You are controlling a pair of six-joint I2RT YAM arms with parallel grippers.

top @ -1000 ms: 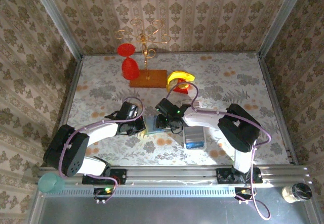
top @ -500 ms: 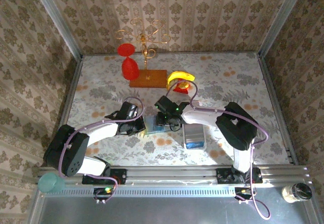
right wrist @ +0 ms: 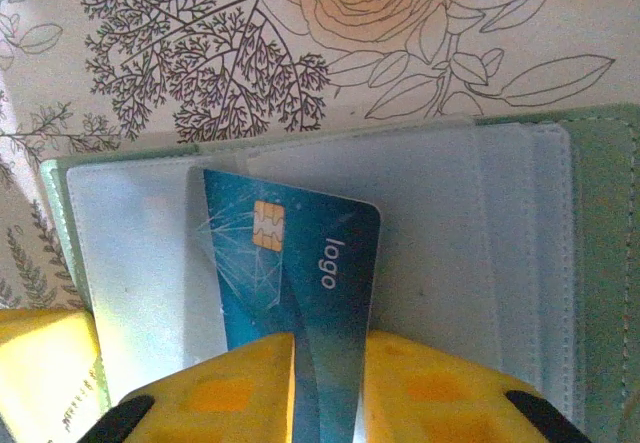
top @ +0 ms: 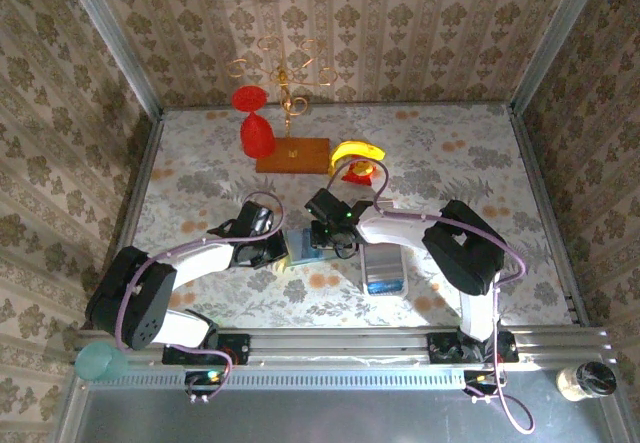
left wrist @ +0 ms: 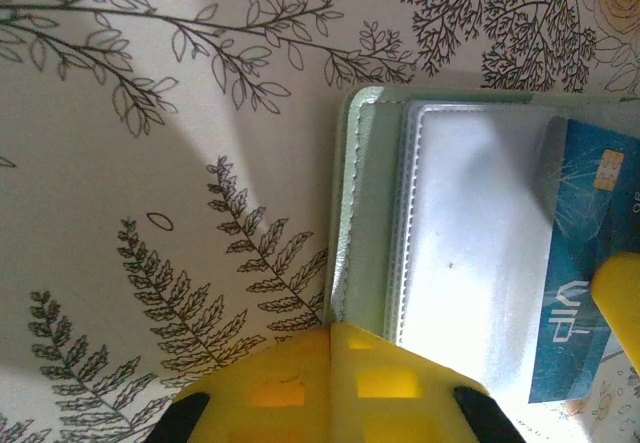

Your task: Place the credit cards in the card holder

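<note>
The sage-green card holder lies open on the flowered table, its clear pockets facing up; it is also in the left wrist view and the top view. My right gripper is part open around a blue credit card with a gold chip and the word "logo". The card's far end sits against the middle pocket, slightly tilted. My left gripper is shut, its yellow fingertips resting at the holder's left edge. From above, the left gripper and right gripper flank the holder.
A long silver case with another blue card lies just right of the holder. At the back stand a red glass, a gold rack on a wooden base and a banana.
My right gripper has slid a little to the left, closer over the holder. The left arm has stayed put.
</note>
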